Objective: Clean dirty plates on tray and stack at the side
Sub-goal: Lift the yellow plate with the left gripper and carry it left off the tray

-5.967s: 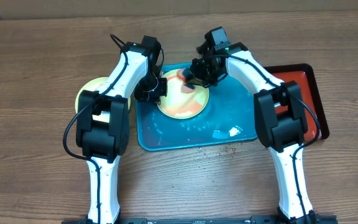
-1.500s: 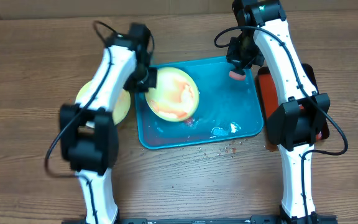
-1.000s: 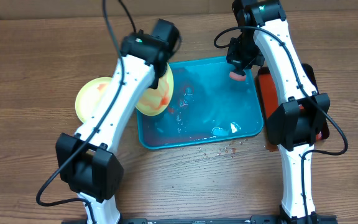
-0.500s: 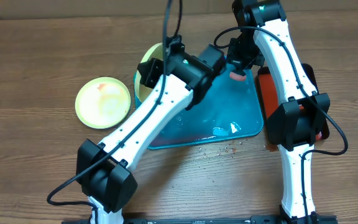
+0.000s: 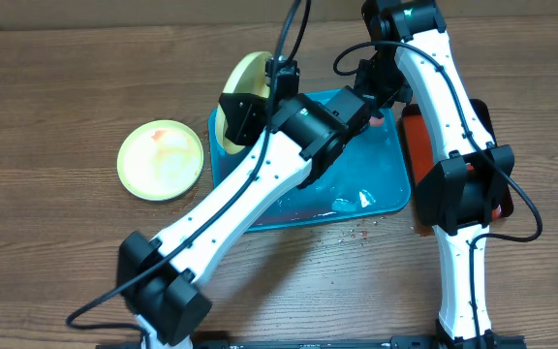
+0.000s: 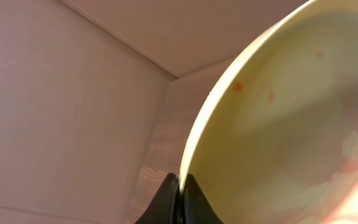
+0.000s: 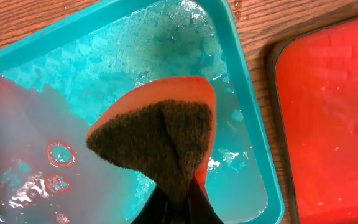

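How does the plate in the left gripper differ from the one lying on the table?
Pose: the held plate is tipped up nearly on edge; the table plate lies flat. Grip: the held plate's rim is pinched by the left gripper; the table plate is untouched. Place: the held plate is over the tray; the table plate sits on the table. Both are round, pale yellow-green, faintly red-smeared.
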